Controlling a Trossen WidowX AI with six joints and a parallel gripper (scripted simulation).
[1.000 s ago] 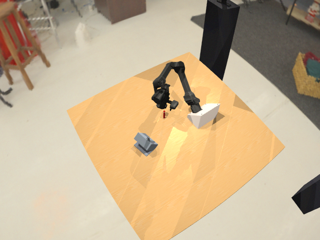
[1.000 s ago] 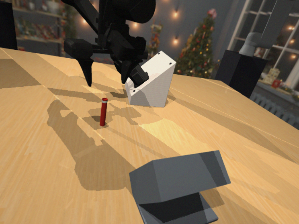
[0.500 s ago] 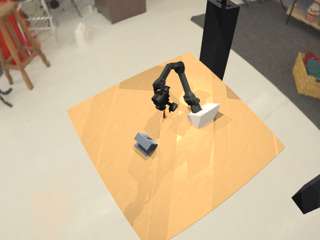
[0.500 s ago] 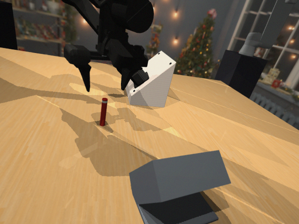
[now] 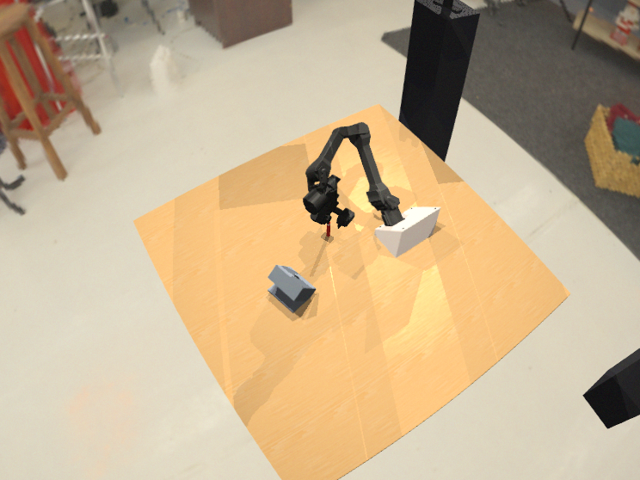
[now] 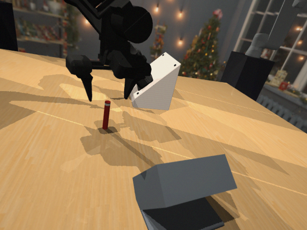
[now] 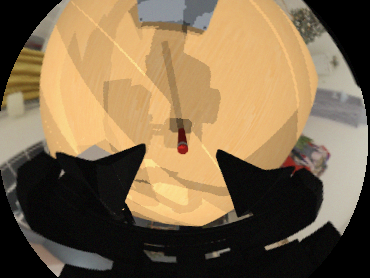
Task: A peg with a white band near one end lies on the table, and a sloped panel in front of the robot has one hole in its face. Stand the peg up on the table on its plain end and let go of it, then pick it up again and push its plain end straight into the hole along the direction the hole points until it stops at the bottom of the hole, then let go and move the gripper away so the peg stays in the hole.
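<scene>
The red peg [image 5: 328,230] [image 6: 106,116] [image 7: 182,137] stands upright on the table, its white band near the top and its plain end down. My gripper [image 5: 329,223] [image 6: 108,99] [image 7: 183,150] is open and empty, pointing down, with its fingertips spread to either side and a little above or behind the peg's top. The grey-blue sloped panel [image 5: 287,283] [image 6: 193,181] [image 7: 172,14] stands apart from the peg. Its hole shows only as a small dark spot in the top view; the face is turned away in the exterior view and partly cut off in the wrist view.
The white wedge-shaped block [image 5: 415,233] [image 6: 158,97] under the arm's base stands behind and to one side of the peg. The wooden table [image 5: 413,392] [image 6: 62,198] carries broad shadows of the arm. A tall black pillar [image 5: 436,77] stands beyond the table's edge.
</scene>
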